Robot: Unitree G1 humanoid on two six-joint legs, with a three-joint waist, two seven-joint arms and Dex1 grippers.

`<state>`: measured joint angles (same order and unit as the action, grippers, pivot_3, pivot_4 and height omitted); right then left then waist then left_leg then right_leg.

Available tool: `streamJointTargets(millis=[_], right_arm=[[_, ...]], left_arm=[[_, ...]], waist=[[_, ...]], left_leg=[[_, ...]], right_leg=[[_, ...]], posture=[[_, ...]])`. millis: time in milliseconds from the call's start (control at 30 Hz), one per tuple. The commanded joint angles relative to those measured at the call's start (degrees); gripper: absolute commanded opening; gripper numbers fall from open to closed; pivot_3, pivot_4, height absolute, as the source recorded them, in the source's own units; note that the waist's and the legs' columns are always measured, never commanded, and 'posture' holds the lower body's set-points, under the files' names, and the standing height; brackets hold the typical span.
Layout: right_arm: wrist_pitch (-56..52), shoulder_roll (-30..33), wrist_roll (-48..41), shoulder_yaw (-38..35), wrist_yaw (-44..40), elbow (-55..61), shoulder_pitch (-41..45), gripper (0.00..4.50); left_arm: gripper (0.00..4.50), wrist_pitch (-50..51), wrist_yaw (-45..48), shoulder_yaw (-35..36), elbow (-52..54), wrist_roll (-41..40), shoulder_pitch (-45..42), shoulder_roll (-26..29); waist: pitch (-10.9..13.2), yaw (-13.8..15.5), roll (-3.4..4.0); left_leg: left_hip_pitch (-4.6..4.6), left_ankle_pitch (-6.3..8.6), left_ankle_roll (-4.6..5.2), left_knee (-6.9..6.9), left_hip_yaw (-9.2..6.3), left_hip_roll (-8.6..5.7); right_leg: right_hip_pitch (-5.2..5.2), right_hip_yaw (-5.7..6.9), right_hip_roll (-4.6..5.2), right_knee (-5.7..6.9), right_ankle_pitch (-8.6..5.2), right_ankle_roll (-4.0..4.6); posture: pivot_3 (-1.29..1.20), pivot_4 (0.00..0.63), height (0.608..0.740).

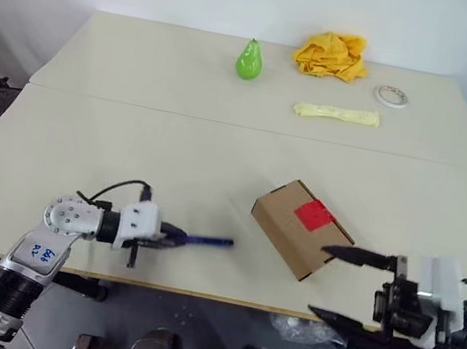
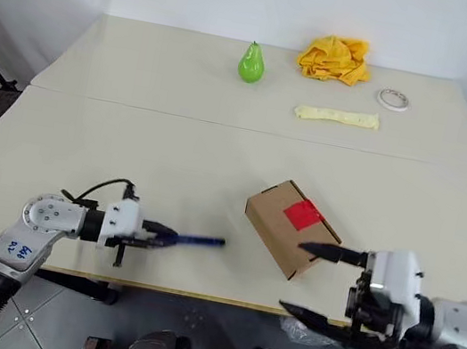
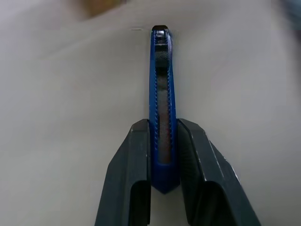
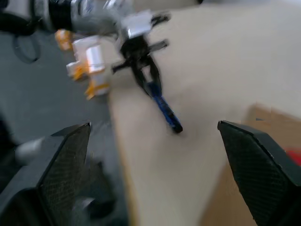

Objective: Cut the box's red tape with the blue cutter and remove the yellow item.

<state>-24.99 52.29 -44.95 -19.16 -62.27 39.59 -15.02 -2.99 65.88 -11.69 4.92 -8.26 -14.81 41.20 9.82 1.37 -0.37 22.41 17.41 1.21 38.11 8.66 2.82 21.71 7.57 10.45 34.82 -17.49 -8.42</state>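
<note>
1. Blue cutter (image 1: 204, 241) clamped between left gripper (image 1: 166, 236) fingers (image 3: 134, 169), both pads pressed on its sides at the rear end; most of the body sticks out past the tips
2. Left arm lies low along the near table (image 1: 130, 147) edge, forearm roughly level, gripper aimed toward the robot's right, cutter tip pointing at the box (image 1: 291, 230) but clearly apart from it
3. Cutter sits just over or on the tabletop; can't tell contact
4. Right gripper (image 1: 336, 285) spread wide, nothing between fingers; one finger reaches over the table edge right at the box's near corner, the other hangs below the table edge
5. Right arm comes in from the near right, wrist bent so the gripper points toward the robot's left
6. Box rests on the near right part of the table, turned diagonally, red tape (image 1: 314, 214) on its top face, flaps shut
7. Far side: green pear (image 1: 250, 60), yellow-orange cloth heap (image 1: 330, 55), pale yellow strip (image 1: 336, 114), tape roll (image 1: 391, 96)
</note>
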Motion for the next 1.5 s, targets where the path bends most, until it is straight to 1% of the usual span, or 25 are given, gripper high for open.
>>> streamJointTargets(millis=[33,100,200,300,333,400,467,567,700,1067,1333,1433,1500], right_arm=[[-4.42,0.73,1.35,3.10,4.87,3.71,-1.11,4.50],[-5.74,1.35,3.79,5.33,6.45,4.35,-1.43,4.50],[-6.35,1.69,7.77,8.45,8.82,3.82,-0.20,3.91],[-6.30,1.63,10.01,10.32,9.68,3.55,0.88,2.94],[-5.98,1.40,12.02,12.44,10.32,2.88,2.07,2.53],[-5.44,0.66,15.56,15.89,11.73,1.51,4.38,1.90],[-5.22,-0.15,17.73,18.13,12.88,0.78,6.15,1.10],[-5.64,-1.34,19.65,21.23,13.59,-0.51,9.37,0.06],[-6.38,-2.26,20.75,23.40,13.80,-1.50,11.28,0.02],[-5.09,-3.87,24.53,28.58,13.02,-4.70,12.72,0.02],[-6.84,-9.47,26.14,32.84,15.44,-6.54,16.73,0.02],[-7.66,-10.14,23.67,29.98,15.50,-4.88,16.34,0.02],[-7.15,-8.15,21.02,26.99,12.72,-2.61,14.40,0.02]], left_arm=[[0.44,6.44,-1.26,-6.83,5.45,3.81,-1.56,-3.36],[0.44,10.08,-2.48,-10.29,6.98,6.37,-2.40,-5.67],[0.44,13.51,-4.25,-12.55,6.93,8.96,-3.97,-7.81],[0.44,16.47,-5.48,-12.90,7.51,9.57,-4.48,-8.23],[0.44,16.71,-5.86,-13.37,7.60,9.93,-4.61,-8.49],[0.44,17.48,-6.66,-14.04,7.71,10.70,-4.73,-8.98],[0.44,18.99,-7.44,-14.34,8.65,10.98,-4.39,-9.36],[0.44,20.56,-8.27,-14.88,9.83,10.81,-4.05,-10.13],[0.44,21.23,-8.57,-15.63,11.18,10.98,-3.58,-9.89],[0.44,22.76,-9.63,-16.28,12.29,11.46,-4.59,-10.34],[0.44,22.98,-9.74,-16.81,12.77,11.65,-4.49,-10.65],[0.44,23.51,-9.78,-16.76,13.32,11.59,-4.24,-10.50],[0.44,23.58,-9.65,-16.76,13.50,11.66,-4.23,-10.24]], waist=[[0.01,0.02,-0.02],[0.05,0.19,-0.08],[0.05,0.15,-0.10],[0.05,0.11,-0.09],[0.05,0.09,-0.10],[0.05,0.14,-0.10],[0.04,0.23,-0.10],[0.04,0.24,-0.10],[0.04,0.28,-0.10],[0.04,0.17,-0.10],[0.04,0.14,-0.09],[0.04,0.17,-0.10],[0.04,0.24,-0.10]], left_leg=[[0.05,0.01,0.02,0.03,0.00,-0.01],[0.06,0.04,0.09,0.07,0.00,-0.05],[0.13,0.08,0.15,0.13,-0.01,-0.06],[0.10,0.08,0.15,0.14,-0.01,-0.05],[0.10,0.08,0.15,0.14,-0.01,-0.04],[0.09,0.07,0.15,0.16,-0.01,-0.04],[0.09,0.07,0.17,0.19,-0.03,-0.05],[0.10,0.07,0.20,0.20,-0.04,-0.04],[0.11,0.08,0.21,0.20,-0.05,-0.05],[0.11,0.08,0.21,0.20,-0.04,-0.07],[0.11,0.08,0.21,0.20,-0.04,-0.05],[0.13,0.08,0.21,0.20,-0.04,-0.05],[0.13,0.09,0.21,0.20,-0.04,-0.05]], right_leg=[[0.00,0.01,0.00,-0.08,0.00,0.00],[-0.02,0.00,0.01,-0.19,0.00,0.00],[-0.03,0.01,0.02,-0.36,0.00,-0.01],[-0.03,0.01,0.02,-0.36,0.00,-0.01],[-0.03,0.01,0.01,-0.36,0.00,-0.01],[-0.05,0.01,0.02,-0.36,0.00,-0.01],[-0.08,0.02,0.03,-0.37,0.00,-0.01],[-0.09,0.02,0.08,-0.37,0.00,-0.01],[-0.09,0.04,0.07,-0.37,0.00,-0.01],[-0.09,0.05,0.07,-0.38,0.00,-0.02],[-0.08,0.05,0.07,-0.36,0.01,-0.01],[-0.08,0.06,0.07,-0.37,0.01,-0.01],[-0.08,0.05,0.07,-0.37,0.01,-0.01]], posture=[[0.00,0.150,0.740],[0.00,0.150,0.740],[0.00,0.150,0.740],[0.00,0.150,0.740],[0.00,0.150,0.740],[0.00,0.150,0.740],[0.00,0.150,0.740],[0.00,0.150,0.740],[0.00,0.150,0.740],[0.00,0.150,0.740],[0.00,0.150,0.740],[0.00,0.150,0.740],[0.00,0.150,0.740]])
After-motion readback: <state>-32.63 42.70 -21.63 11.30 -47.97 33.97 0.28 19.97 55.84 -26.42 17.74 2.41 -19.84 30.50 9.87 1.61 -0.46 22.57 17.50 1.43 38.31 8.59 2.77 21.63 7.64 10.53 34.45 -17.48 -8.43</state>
